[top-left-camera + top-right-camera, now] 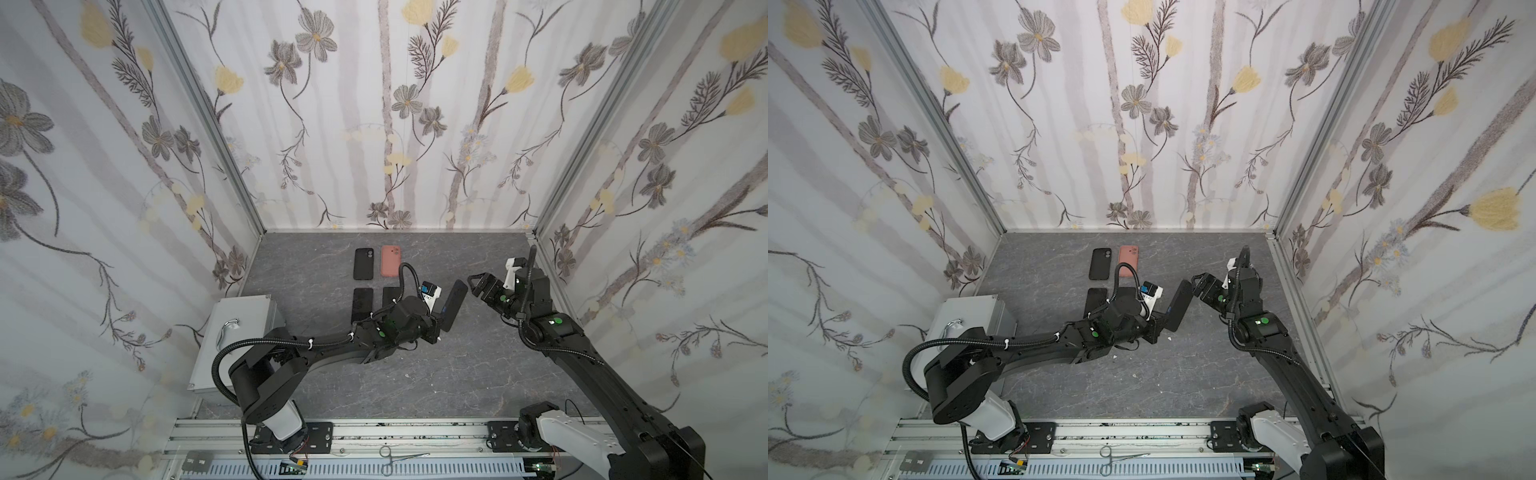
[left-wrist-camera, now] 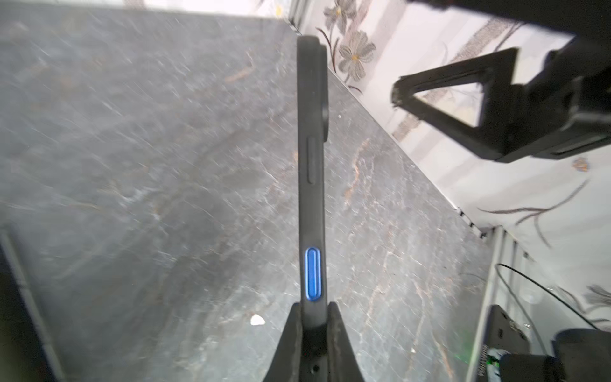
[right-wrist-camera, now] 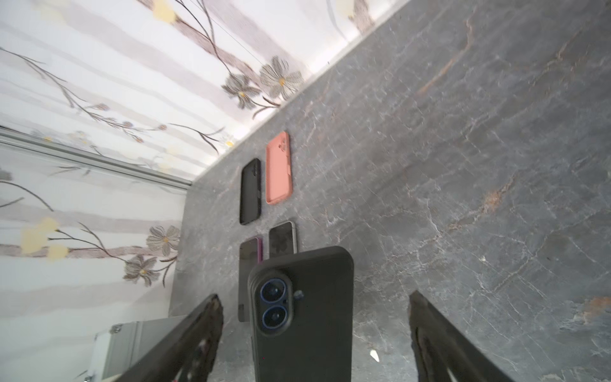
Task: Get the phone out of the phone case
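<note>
A phone in a black phone case (image 1: 453,305) (image 1: 1177,305) is held off the table, edge-on and tilted. My left gripper (image 1: 436,328) (image 1: 1156,328) (image 2: 312,324) is shut on its lower end. The phone's blue side button (image 2: 312,274) and blue-ringed camera lenses (image 3: 272,291) show through the black case (image 2: 310,148) (image 3: 310,314). My right gripper (image 1: 476,282) (image 1: 1198,282) (image 3: 314,296) is open close to the camera end. In the right wrist view its fingers (image 3: 205,317) flank the case with a gap on each side, not touching.
On the grey table behind lie an empty black case (image 1: 363,264), a pink case (image 1: 390,261) and two bare phones (image 1: 362,303), the second partly hidden by my left arm. A metal box (image 1: 232,332) stands at the left. Patterned walls close three sides.
</note>
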Action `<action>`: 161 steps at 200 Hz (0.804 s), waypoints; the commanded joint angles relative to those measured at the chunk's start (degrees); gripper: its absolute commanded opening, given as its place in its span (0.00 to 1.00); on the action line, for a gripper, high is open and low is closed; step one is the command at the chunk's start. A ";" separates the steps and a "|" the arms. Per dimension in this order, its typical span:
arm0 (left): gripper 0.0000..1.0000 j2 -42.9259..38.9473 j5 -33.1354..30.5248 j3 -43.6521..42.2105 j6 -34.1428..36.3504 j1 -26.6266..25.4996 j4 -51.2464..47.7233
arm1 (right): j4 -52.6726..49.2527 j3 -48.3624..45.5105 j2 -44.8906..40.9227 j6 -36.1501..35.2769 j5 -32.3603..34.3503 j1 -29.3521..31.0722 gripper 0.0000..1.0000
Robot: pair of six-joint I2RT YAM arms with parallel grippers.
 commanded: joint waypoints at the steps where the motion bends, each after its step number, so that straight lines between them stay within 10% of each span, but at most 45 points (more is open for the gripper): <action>1: 0.00 -2.14 -16.24 0.88 11.77 -0.68 -3.02 | -2.08 2.68 -1.41 1.64 -0.14 0.04 0.87; 61: 0.00 -1.29 -35.64 3.26 34.17 -4.79 -2.01 | 0.40 6.99 2.63 8.06 -6.70 3.59 0.84; 161: 0.00 -0.76 -36.31 2.20 45.04 -9.41 -0.25 | 2.43 8.55 12.21 9.15 -11.88 6.45 0.65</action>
